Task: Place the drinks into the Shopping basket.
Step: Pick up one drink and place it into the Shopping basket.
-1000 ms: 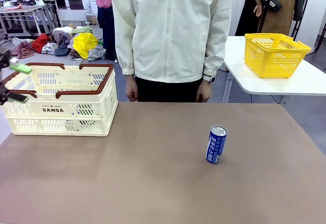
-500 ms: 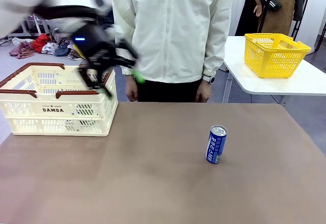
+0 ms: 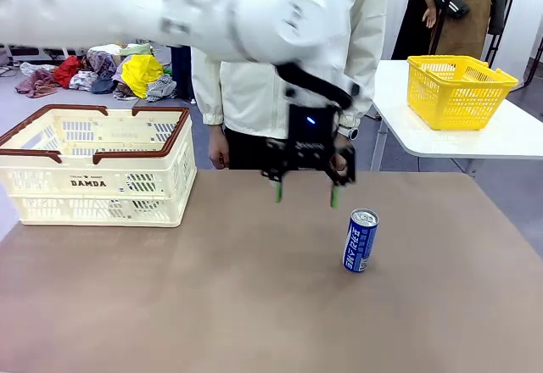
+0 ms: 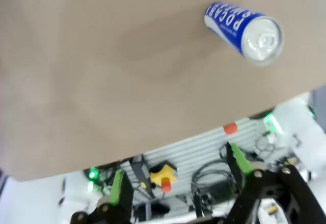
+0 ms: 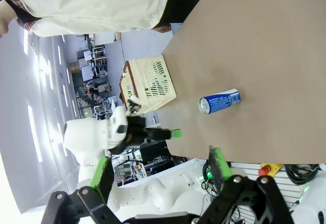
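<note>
Fingers of the left gripper [image 3: 304, 193] spread wide, green pads pointing down, nothing between them; they hang above the brown counter [image 3: 212, 305] near its far edge, in front of the person in the cream jacket [image 3: 284, 51]

Slim blue metal drink can with white lettering and silver top [image 3: 361, 240] stands upright on the counter, long axis vertical, at roughly 4 o'clock from those fingers in the front view — near, apart, not touching. Left wrist view: the same can [image 4: 243, 24] at about 1 o'clock from the fingers, so the gap is not yet over it

Right gripper [image 5: 160, 170] also spread wide and empty, set back off the counter's near edge; can [image 5: 219, 102] well ahead of it. Left arm is the nearer, by my reading

Large cream-white slotted basket with dark brown rim and handles [image 3: 97, 188] sits at 9 o'clock from the can, well apart, at the counter's left far corner; contents not visible

Judgement: coming move turns on shifting the left fingers toward 4 o'clock and down, to straddle the upright can from the sides
</note>
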Available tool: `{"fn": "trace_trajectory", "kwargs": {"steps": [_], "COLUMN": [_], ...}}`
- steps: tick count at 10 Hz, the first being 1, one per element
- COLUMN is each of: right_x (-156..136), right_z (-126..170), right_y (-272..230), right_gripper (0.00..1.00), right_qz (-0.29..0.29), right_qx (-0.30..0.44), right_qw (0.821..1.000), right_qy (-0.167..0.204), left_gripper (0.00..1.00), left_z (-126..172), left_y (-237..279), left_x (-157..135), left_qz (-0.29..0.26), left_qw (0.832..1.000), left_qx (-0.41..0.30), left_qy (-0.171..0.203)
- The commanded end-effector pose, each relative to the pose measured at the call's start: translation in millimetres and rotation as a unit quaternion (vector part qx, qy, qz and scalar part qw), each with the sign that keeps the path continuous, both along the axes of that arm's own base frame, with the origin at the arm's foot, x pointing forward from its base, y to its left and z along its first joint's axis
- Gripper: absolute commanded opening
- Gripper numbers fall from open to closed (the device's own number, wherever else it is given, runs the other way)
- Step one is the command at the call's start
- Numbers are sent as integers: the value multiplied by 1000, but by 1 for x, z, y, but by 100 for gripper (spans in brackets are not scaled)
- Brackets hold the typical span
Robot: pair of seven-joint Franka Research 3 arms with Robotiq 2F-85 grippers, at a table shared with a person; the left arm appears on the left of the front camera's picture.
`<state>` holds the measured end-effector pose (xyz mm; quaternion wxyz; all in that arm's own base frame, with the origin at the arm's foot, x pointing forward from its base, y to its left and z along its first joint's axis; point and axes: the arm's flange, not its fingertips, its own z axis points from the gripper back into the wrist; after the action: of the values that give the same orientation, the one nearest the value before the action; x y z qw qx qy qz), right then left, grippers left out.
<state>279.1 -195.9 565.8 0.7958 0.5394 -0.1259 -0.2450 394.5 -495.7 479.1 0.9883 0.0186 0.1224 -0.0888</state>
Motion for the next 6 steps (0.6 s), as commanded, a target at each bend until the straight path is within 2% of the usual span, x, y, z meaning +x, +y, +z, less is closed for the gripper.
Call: {"fn": "trace_trajectory", "kwargs": {"steps": [1, 2, 3, 6], "right_x": [1, 1, 1, 1], "right_z": [3, 3, 3, 3], "right_y": [0, 0, 0, 0], "right_gripper": [100, 100, 100, 100], "right_qz": [-1, -1, -1, -1], "right_qx": [7, 7, 7, 7], "right_qw": [1000, 1000, 1000, 1000], "right_qy": [3, 3, 3, 3], "left_gripper": [100, 100, 100, 100], "left_z": [28, 33, -12, -12], "left_y": [-65, -71, -35, -35], "left_x": [21, 18, -2, -2], "left_qz": [31, 45, 1, 1], "left_qw": [999, 997, 1000, 1000], "left_qx": [24, -18, 17, 17], "left_qy": [-24, -63, -15, -15]}}
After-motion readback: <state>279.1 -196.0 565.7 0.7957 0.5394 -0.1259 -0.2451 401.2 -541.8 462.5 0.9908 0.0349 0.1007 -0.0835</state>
